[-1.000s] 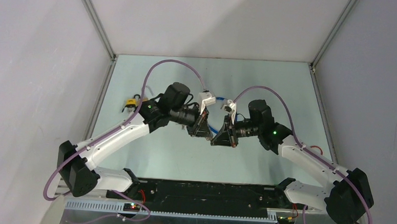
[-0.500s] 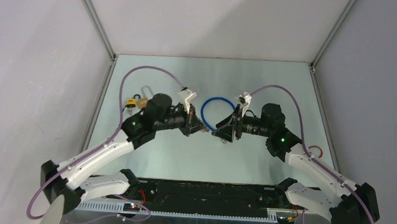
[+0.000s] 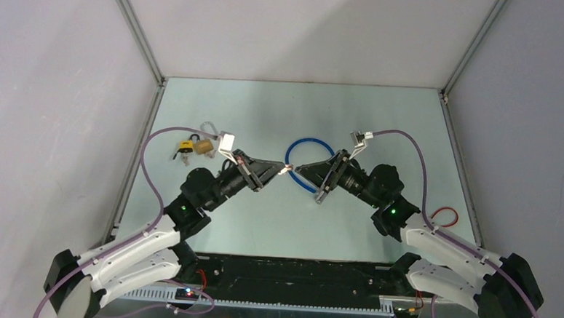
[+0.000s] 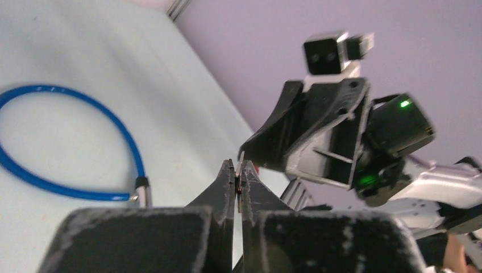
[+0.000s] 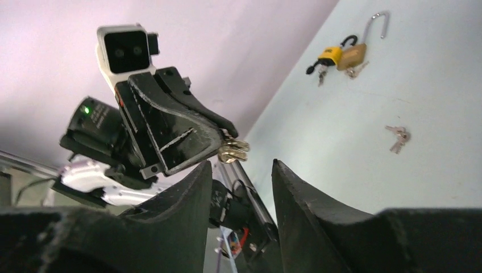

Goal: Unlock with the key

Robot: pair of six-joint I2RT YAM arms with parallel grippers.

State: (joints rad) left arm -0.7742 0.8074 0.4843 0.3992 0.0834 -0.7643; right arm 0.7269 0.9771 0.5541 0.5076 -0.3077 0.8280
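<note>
"Over on the left side of the table sits the brass padlock [image 3: 204, 146], with neither arm touching it. Which step is this?"

"Key in hand, lock not reached yet, I'd say. The left gripper [image 3: 282, 168] is clamped on a small bunch of keys [image 5: 233, 151], up over mid-table."

"And the right gripper [image 5: 240, 170]?"

"Fingers apart, nothing in them. It's facing the keys, close by the blue cable loop [image 3: 311, 139]."

"Next, then?"

"I reckon the right gripper must take the keys from the left one, so a key can meet the keyway."
</note>
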